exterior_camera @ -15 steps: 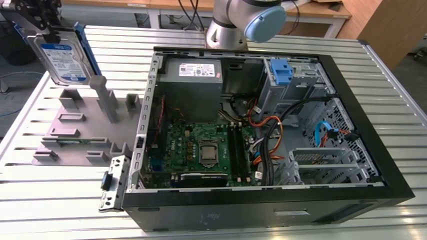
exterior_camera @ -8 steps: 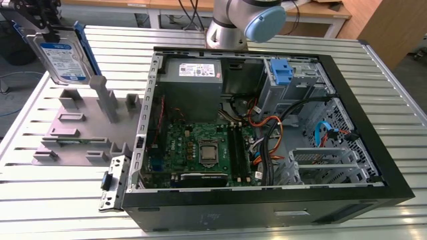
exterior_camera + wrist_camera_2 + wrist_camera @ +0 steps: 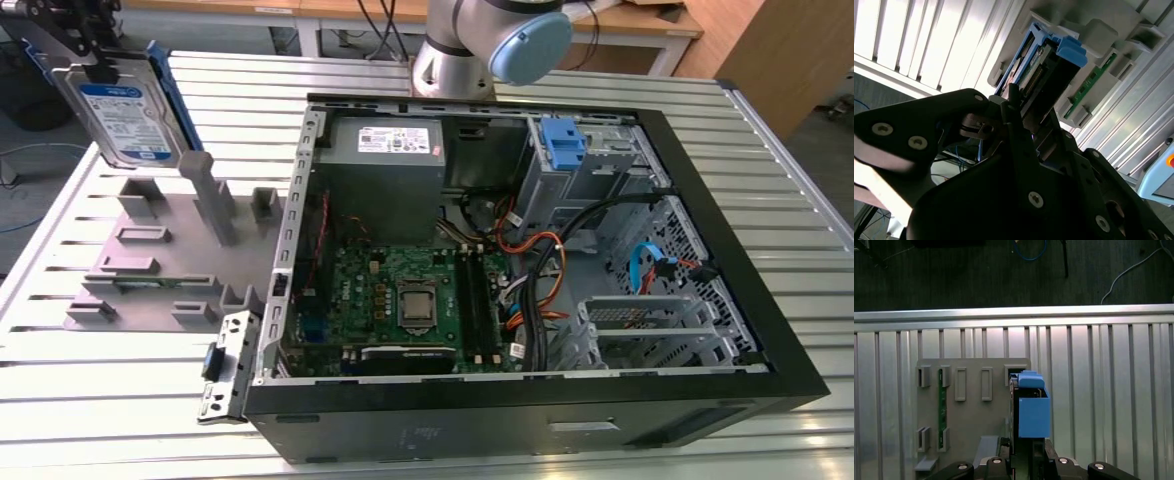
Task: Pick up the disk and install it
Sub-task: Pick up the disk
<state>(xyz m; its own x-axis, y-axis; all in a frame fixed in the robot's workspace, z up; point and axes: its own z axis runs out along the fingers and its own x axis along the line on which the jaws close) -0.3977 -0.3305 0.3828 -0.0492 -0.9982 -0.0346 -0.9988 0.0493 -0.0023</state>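
Black gripper (image 3: pixel 83 55) jaws were clamped on the disk (image 3: pixel 127 115), a flat silver metal hard drive in a bright blue plastic carrier. It hung upright over the grey slotted fixture plate (image 3: pixel 147 270), near the ribbed metal table's (image 3: pixel 80 400) edge at the exterior view's left.

The disk (image 3: pixel 127 115) is shown in silver metal with a white-and-blue label and is framed in bright blue. The claw (image 3: pixel 96 55) is black. The tabletop (image 3: pixel 107 400) is ribbed in pale silver slats, and a plain grey holder plate (image 3: pixel 147 270) is seen on it. The computer case (image 3: pixel 534 415) is black, its circuit board (image 3: pixel 400 300) green, its metal box (image 3: pixel 387 150) grey with a white label, its latch (image 3: pixel 563 145) blue and its wires (image 3: pixel 541 270) orange.
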